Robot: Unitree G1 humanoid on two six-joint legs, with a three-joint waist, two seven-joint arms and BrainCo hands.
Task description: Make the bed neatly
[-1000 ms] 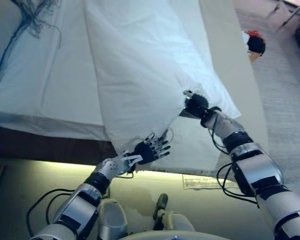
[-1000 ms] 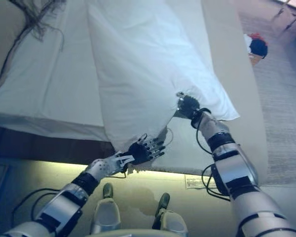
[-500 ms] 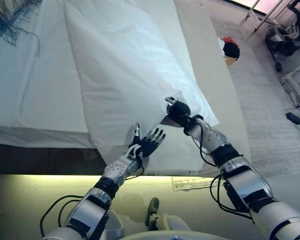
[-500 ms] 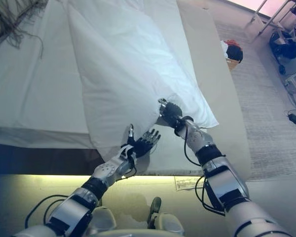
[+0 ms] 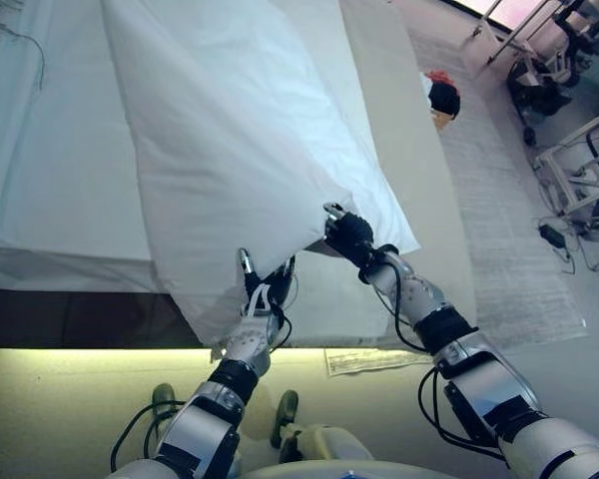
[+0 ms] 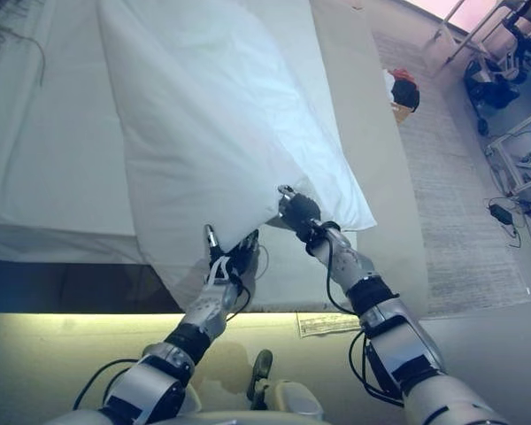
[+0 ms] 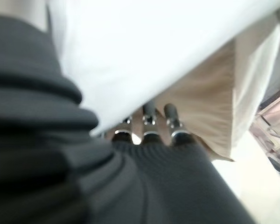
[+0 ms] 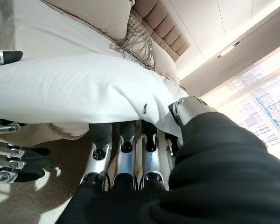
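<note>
My right robot hand (image 5: 347,233) pinches the near edge of the white duvet (image 5: 230,130), thumb on top and fingers curled beneath the fabric, lifting it off the bed (image 5: 60,180). My left robot hand (image 5: 263,289) reaches under the raised corner of the duvet just beside it, fingers straight and upturned against the cloth's underside, gripping nothing. The duvet stretches away across the bed's white sheet.
</note>
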